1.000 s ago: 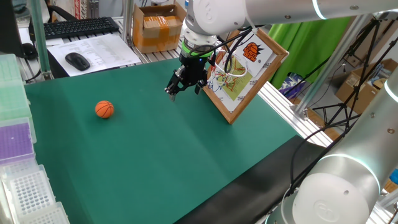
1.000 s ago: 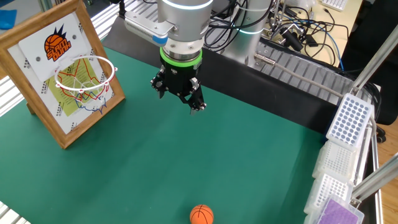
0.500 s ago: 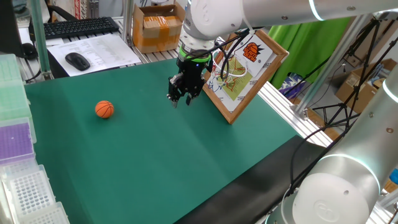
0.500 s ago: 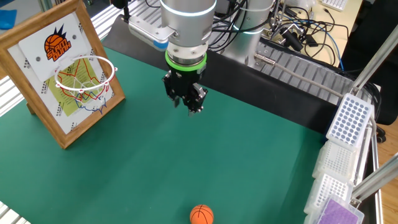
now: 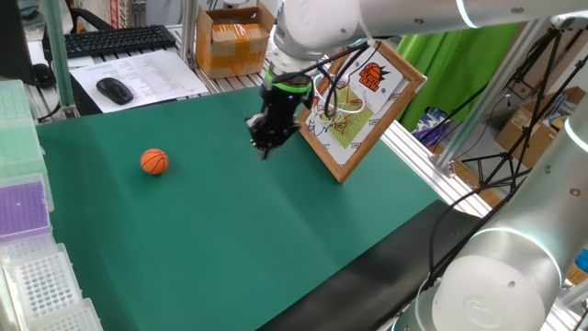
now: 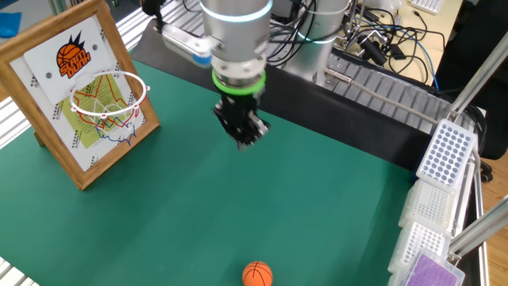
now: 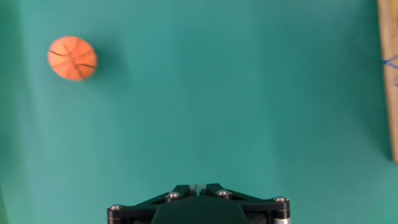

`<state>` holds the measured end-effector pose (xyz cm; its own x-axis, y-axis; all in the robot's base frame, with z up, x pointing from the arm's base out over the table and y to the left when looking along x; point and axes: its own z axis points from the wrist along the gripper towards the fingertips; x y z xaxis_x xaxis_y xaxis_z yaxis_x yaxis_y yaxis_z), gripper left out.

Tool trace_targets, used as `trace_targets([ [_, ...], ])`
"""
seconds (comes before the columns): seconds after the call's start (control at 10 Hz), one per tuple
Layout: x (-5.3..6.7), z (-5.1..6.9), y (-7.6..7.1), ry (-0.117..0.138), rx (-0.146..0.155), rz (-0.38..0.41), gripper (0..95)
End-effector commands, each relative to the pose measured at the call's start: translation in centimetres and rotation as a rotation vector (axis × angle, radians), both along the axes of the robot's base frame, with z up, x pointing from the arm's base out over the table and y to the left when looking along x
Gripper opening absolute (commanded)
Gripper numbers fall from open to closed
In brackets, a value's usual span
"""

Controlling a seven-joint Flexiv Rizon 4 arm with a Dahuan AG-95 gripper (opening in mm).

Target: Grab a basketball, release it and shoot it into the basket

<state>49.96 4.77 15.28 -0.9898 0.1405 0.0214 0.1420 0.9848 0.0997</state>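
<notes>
So your pincer hangs above the green mat, nothing in it, close in front of the lower edge of the basket. From one fixed view the fingers look bunched into one dark clump. The other fixed view shows the pincer the same way, so you can't tell for sure from those two whether the jaws are closed or just narrow. Hand view helps: the fingertips show together at the bottom edge, jaws closed.

Ball sits on the mat well apart from the pincer, off toward the keyboard-and-mouse side, with bare mat between them. In the other fixed view the ball is at the bottom edge, nearly straight below the pincer in the picture, again well apart. In the hand view the ball is in the upper left corner, black seams visible, far off the pincer's centre line.

Basket leans back in its wooden frame, white hoop and net on the front, orange logo above the hoop. It stands on the far side of the pincer from the ball. A strip of its wooden frame shows at the right edge of the hand view.

Cardboard box sits behind the mat; racks of pipette tips lie along a side edge of the mat.
</notes>
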Motion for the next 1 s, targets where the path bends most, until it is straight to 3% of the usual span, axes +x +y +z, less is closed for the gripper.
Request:
trace_targets([
  [0.1,0.6,0.1,1.1,0.001,-0.016,0.015,0.0],
  [0.3,1.4,-0.3,2.1,-0.012,-0.018,0.015,0.0],
  [0.4,2.0,-0.8,2.6,-0.035,-0.02,0.014,0.0],
  [0.6,2.6,-1.3,3.2,-0.043,-0.02,0.015,0.0],
  [0.9,3.1,-2.1,4.3,-0.02,-0.036,0.029,0.0],
  [1.0,3.1,-2.2,4.5,-0.001,-0.05,0.039,0.0],
])
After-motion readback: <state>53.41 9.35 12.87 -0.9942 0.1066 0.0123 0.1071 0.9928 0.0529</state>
